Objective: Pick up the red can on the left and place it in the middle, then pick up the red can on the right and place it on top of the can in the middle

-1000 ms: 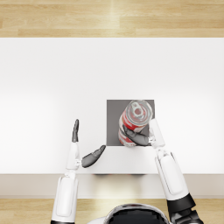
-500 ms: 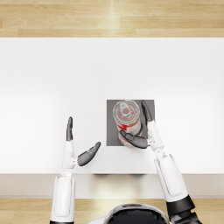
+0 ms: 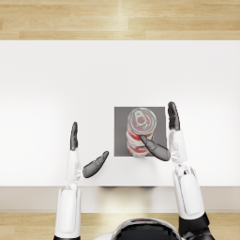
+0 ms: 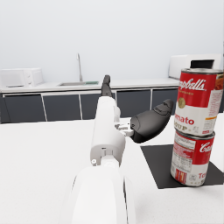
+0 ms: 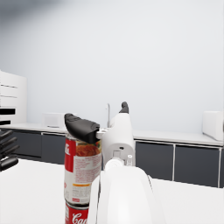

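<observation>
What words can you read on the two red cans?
"Campbell's", cut off by the can's curve, and "mato": top can.
"Ca" and "To", both cut off: bottom can.
The small print on both cans is too blurred to read.
The right wrist view shows "Ca" high on the bottom can.

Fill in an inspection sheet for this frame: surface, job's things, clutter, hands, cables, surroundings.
Surface: white table with a dark square mat near the front edge.
Job's things: upper red can stands upright on the lower red can, which sits on the mat.
Clutter: nothing seen.
Hands: right hand beside the stack, its thumb by the upper can, grip not clear; left hand open, apart from the cans.
Cables: nothing seen.
Surroundings: wooden floor; kitchen counter with a sink and dark cabinets behind.
</observation>
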Robot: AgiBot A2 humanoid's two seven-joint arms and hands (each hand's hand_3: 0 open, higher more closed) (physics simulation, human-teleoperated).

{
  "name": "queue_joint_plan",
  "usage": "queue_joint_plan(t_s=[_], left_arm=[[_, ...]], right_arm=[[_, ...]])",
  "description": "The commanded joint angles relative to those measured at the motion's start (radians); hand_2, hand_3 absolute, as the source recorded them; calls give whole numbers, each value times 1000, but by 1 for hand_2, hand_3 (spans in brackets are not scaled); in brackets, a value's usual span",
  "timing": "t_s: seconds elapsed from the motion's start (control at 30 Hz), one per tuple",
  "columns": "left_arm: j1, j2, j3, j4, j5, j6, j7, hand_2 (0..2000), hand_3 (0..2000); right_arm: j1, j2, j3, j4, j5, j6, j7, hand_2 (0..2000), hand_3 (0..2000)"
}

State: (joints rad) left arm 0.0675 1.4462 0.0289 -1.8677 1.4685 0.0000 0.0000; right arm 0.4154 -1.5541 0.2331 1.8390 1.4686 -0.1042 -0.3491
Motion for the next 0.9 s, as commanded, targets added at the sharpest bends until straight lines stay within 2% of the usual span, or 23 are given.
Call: queue_joint_plan(t_s=[0.03, 0.17, 0.27, 0.33, 0.37, 0.4, 0.43, 0.47, 0.53, 0.67, 0.9], left_arm=[[75, 5, -27, -57, 0, 0, 0, 0, 0], [151, -23, -95, -66, 0, 0, 0, 0, 0], [179, -29, -142, -65, 0, 0, 0, 0, 0], [181, -30, -165, -60, 0, 0, 0, 0, 0], [179, -30, -173, -57, 0, 0, 0, 0, 0], [180, -30, -184, -48, 0, 0, 0, 0, 0], [173, -28, -188, -43, 0, 0, 0, 0, 0], [168, -27, -194, -25, 0, 0, 0, 0, 0], [161, -24, -180, -35, 0, 0, 0, 0, 0], [157, -23, -196, -22, 0, 0, 0, 0, 0], [156, -22, -201, -18, 0, 0, 0, 0, 0]], right_arm=[[32, 11, -79, 112, 0, 0, 0, 0, 0], [30, 16, -237, 180, 0, -1, 0, 0, 0], [-10, 7, -332, 166, 0, -1, 0, 0, 0], [-34, 2, -364, 153, 0, 41, 5, 0, 0], [-46, -2, -374, 149, 0, 59, 29, 0, 0], [-55, -4, -379, 147, -1, 72, 120, 0, 0], [-61, -6, -384, 139, -1, 81, 185, 0, 0], [-68, -7, -385, 138, -1, 87, 231, 0, 0], [-85, -12, -391, 127, -1, 96, 289, 0, 0], [-87, -11, -385, 129, -1, 102, 333, 0, 0], [-94, -13, -390, 125, -1, 104, 347, 0, 0]])
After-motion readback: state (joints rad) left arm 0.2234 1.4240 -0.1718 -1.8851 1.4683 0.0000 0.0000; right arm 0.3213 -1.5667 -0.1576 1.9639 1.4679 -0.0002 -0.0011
